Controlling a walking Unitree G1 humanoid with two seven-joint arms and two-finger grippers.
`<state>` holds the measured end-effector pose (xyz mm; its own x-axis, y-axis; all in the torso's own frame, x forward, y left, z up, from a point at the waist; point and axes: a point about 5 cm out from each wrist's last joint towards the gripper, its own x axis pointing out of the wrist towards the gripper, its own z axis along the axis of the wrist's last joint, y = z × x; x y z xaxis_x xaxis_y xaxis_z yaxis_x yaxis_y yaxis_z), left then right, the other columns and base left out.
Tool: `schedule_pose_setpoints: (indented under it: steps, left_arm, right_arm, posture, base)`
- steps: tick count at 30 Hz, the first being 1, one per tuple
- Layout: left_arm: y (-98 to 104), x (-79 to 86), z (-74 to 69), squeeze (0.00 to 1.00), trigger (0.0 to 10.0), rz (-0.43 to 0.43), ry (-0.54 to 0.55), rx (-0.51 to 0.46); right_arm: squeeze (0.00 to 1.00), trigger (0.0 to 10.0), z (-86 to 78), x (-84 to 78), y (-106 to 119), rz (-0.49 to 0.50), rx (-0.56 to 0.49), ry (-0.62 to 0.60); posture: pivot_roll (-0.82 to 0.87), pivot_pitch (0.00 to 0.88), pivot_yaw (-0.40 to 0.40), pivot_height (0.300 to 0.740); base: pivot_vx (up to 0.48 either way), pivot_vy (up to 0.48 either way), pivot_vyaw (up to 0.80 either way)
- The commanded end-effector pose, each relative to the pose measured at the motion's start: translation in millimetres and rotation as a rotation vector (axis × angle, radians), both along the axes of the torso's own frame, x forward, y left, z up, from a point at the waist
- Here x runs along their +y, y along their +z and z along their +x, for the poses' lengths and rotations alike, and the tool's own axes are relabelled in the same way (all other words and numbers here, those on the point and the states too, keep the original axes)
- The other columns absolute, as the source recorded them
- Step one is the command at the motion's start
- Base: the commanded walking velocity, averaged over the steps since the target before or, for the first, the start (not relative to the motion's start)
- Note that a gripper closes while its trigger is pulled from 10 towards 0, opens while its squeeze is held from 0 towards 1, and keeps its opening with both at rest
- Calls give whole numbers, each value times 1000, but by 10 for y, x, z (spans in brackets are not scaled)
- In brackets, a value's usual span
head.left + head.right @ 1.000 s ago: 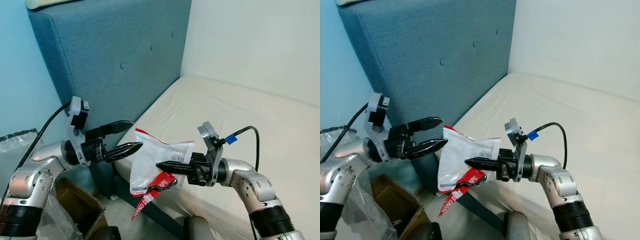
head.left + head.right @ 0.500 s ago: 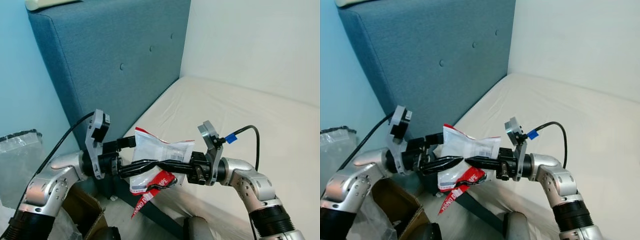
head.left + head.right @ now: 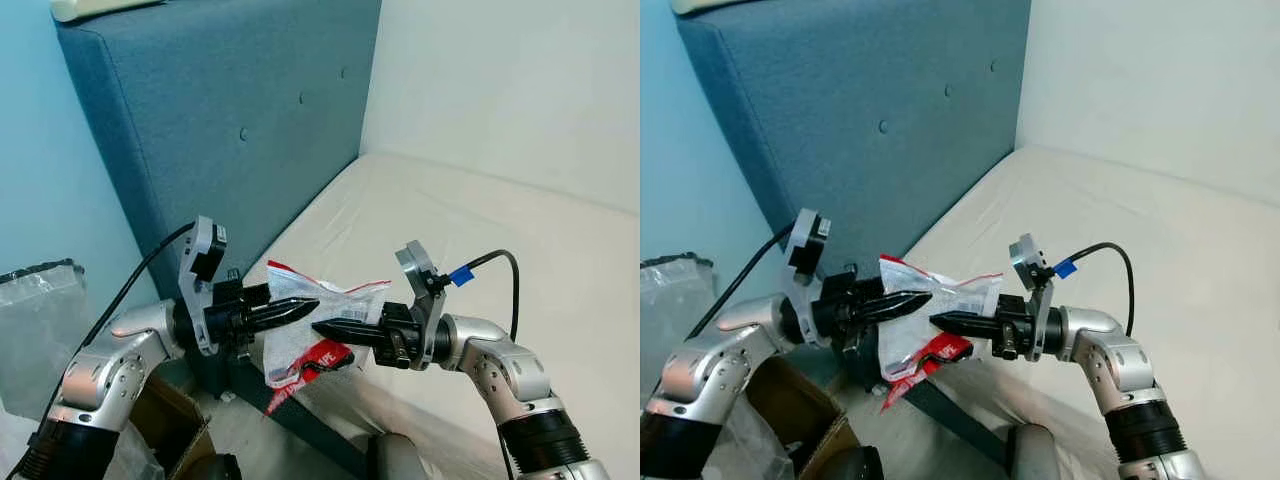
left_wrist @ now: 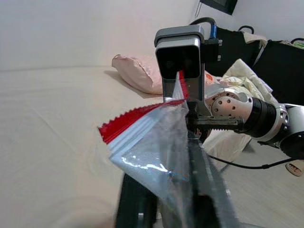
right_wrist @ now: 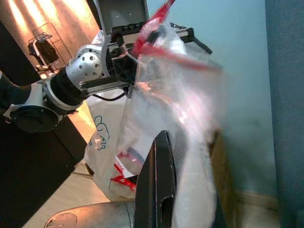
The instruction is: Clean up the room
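Beside the bed's edge (image 3: 330, 420), in mid-air before the blue headboard (image 3: 230, 120), a red-and-white plastic bag (image 3: 320, 320) is being pinched by the closed right gripper (image 3: 328, 329), while the left gripper's fingers are still apart around it.

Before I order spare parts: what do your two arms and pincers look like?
Both arms are silver metal with black joint bands. The left pincer and right pincer each have two long, tapered black fingers and a grey camera bracket above the wrist. A black cable loops to each wrist; the right one carries a blue tag.
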<state>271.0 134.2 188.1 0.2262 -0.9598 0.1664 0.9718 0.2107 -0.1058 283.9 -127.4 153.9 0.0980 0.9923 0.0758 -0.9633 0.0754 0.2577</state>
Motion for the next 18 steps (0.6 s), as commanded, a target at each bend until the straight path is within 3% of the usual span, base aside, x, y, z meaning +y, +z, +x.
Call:
schedule_pose_setpoints:
  steps: [1,6,7,10,11,18]
  left_arm:
    - [20,-20,-1,0,0,-19,2,-4]
    - [16,-27,-8,0,0,-22,3,-2]
    - [15,-30,-8,0,0,-24,6,-2]
    - [15,-31,-9,0,0,-25,7,-1]
    - [14,-38,3,0,0,-33,24,-3]
    - [-12,-51,48,0,0,-56,87,-1]
  right_arm:
    - [0,0,-4,14,21,5,-15,-2]
    - [0,0,5,23,16,6,-20,-22]
    - [0,3373,32,31,12,2,-25,-57]
    - [0,3373,51,36,9,-2,-28,-82]
    - [1000,10000,131,36,-3,6,-29,-160]
    - [1000,10000,272,25,-70,43,8,-312]
  posture:
    - [-31,0,-21,562]
    - [-32,0,-21,562]
    - [-31,0,-22,562]
    - [-31,0,-22,562]
    - [-30,0,-23,562]
    - [-31,0,-24,562]
  base:
    - [0,0,0]
    - [0,0,0]
    - [0,0,0]
    - [0,0,0]
    - [0,0,0]
    - [0,0,0]
